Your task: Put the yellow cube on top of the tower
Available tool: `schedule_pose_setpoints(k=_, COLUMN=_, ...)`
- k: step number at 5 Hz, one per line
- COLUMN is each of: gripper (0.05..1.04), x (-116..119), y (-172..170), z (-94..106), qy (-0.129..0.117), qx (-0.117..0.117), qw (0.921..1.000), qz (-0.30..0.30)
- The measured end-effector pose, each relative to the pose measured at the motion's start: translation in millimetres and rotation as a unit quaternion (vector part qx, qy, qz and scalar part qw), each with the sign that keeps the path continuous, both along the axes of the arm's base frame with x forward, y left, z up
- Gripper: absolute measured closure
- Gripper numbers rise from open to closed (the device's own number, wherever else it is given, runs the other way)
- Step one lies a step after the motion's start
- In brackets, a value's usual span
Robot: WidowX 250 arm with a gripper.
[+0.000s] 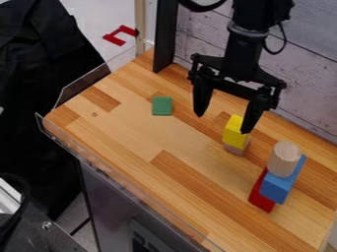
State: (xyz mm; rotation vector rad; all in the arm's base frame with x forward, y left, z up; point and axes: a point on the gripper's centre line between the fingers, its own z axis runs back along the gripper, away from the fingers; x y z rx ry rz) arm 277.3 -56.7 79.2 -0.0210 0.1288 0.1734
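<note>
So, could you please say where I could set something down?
The counter is bare from the green block to the near edge, and along it toward the tower. It's crowded from the tower to the yellow cube, by the gripper.

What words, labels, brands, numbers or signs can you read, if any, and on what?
None can be read.
The yellow cube, green block, blue block, red block and wooden cylinder show no lettering.
Whether the red shape beyond the tabletop is a sign, I cannot tell.

black gripper (222, 123) hangs down; 2 fingers (202, 99) spread wide
</note>
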Motion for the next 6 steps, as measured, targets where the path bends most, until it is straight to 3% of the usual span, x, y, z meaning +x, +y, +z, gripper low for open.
schedule_pose_setpoints(k=1, gripper=0.082, x=-3, y=1, z=-9.2, qy=0.017, qx=0.002, qw=0.9999, qz=0.001)
schedule_pose_setpoints(k=2, gripper=0.082, x=3, y=-5, z=-23.4, qy=0.015, qx=-0.024, qw=0.9996, qz=-0.008)
schedule_pose_setpoints(k=3, gripper=0.082, x=8, y=0, z=-30.1, qy=0.027, qx=-0.021, qw=0.9994, qz=0.007)
schedule_pose_setpoints(k=6, gripper=0.082, x=25, y=8, z=-29.2, qy=0.017, qx=-0.019, qw=0.9991, qz=0.032)
